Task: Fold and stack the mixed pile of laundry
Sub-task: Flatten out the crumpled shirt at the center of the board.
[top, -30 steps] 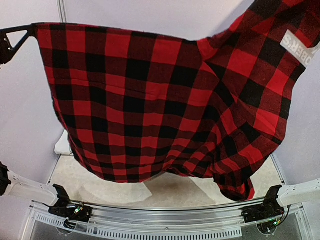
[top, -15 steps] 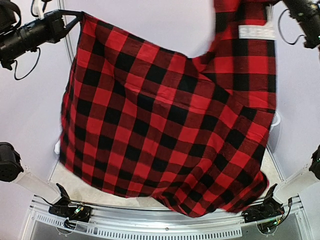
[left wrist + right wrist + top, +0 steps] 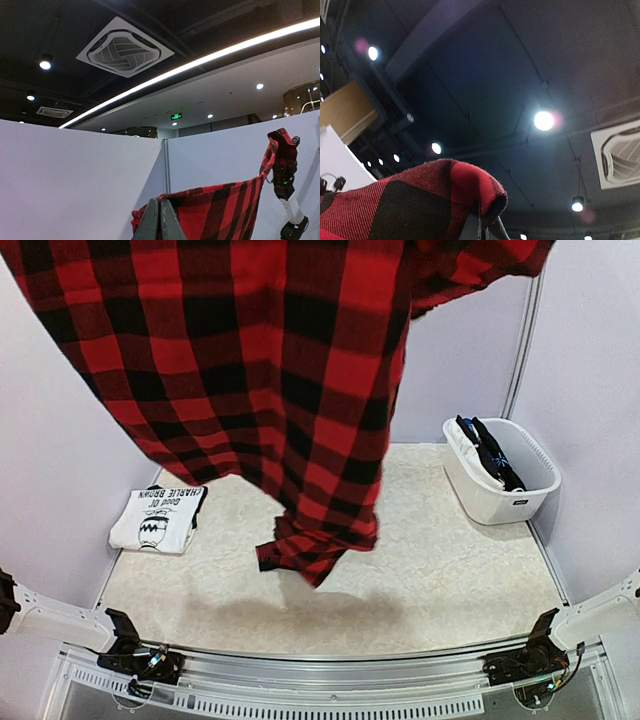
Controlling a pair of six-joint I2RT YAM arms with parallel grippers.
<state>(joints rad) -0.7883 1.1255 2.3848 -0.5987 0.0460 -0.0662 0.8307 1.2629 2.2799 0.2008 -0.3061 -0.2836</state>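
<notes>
Beige counter (image 3: 450, 580), white partition walls. Red-black plaid (image 3: 300, 390) hung high, long axis vertical, tail dangling over counter's middle. Left claw (image 3: 159, 216) pinched tight on one top corner, right claw (image 3: 481, 222) clamped on another. Both above cloth; lowering needed. Folded white T-shirt (image 3: 158, 520) at counter's left edge.

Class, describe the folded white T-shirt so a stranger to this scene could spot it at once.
Find the pale table, then its left edge by the wall. The folded T-shirt lying flat there is white with black print, unlike the hanging red-black plaid and the tub opposite.
</notes>
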